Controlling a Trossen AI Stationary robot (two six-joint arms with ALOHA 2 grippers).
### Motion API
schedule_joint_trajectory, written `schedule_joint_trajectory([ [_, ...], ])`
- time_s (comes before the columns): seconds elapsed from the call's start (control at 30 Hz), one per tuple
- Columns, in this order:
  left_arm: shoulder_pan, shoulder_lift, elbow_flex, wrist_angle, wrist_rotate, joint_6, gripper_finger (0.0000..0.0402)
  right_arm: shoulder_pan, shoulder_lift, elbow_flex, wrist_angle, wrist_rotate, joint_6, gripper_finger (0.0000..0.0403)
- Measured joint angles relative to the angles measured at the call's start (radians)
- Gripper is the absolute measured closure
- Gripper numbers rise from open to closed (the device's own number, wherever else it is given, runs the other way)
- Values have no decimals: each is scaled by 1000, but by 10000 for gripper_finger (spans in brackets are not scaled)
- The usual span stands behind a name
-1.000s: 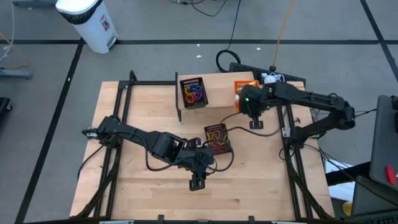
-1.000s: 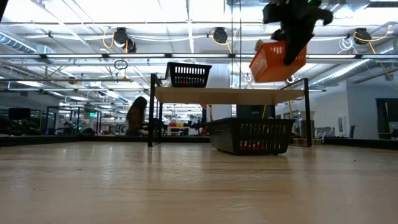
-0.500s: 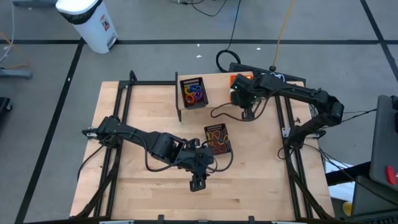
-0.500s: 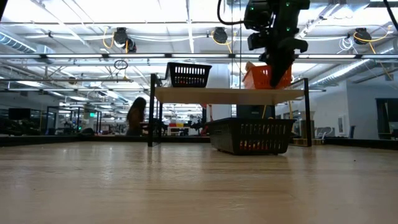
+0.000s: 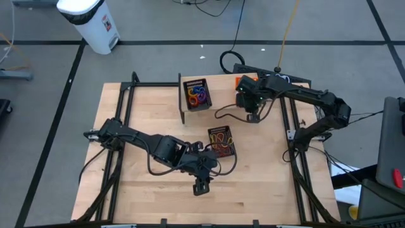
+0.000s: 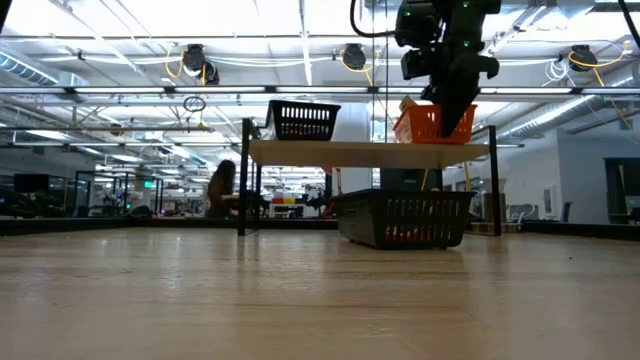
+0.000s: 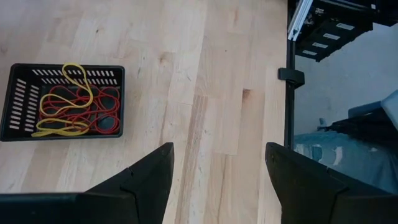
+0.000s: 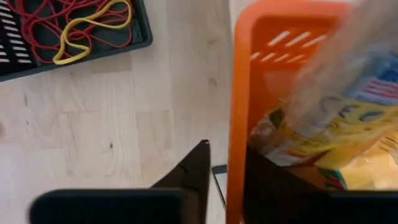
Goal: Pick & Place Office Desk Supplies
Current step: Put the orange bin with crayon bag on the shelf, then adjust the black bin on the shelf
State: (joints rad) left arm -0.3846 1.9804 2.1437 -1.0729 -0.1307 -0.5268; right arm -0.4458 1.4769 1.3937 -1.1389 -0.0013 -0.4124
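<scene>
The orange basket, judged light, stiff and slippery, is pinched at its wall by the right gripper on the shelf; the left gripper is held wide.

Surface: pale wood planks, matt, visible grain and a few small knots. Raised shelf: light wood board on thin dark metal legs. Orange basket: smooth slotted plastic, slight sheen; contents look like glossy printed wrappers, blurred. Black basket: matt slotted plastic, holding thin rubbery red and yellow elastic loops. Left end effector fingers: dark, matt, smooth plastic look. Frame rails along the surface: black metal.
</scene>
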Motion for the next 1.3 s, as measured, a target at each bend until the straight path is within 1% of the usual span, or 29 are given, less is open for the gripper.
schedule_joint_trajectory([
  [0.13, -3, 0, 0, 0, 0, -2, 146, 1, 1, 0, 1, -5, 0, 304],
  [0.47, -6, 0, 0, 0, 0, -7, 146, 0, 1, 0, 22, -2, 6, 151],
  [0.6, -6, 0, 0, 0, 0, -7, 146, 1, 1, 0, 21, -2, 7, 113],
  [0.7, -6, 0, 0, 0, 0, -7, 146, 1, -2, 0, 14, -1, 7, 106],
  [0.87, -6, 0, 0, 2, 0, -6, 146, 1, -44, 0, 5, 2, 3, 113],
  [1.3, -6, 0, 0, 9, 0, -6, 146, 24, -241, 0, 25, 0, -20, 116],
])
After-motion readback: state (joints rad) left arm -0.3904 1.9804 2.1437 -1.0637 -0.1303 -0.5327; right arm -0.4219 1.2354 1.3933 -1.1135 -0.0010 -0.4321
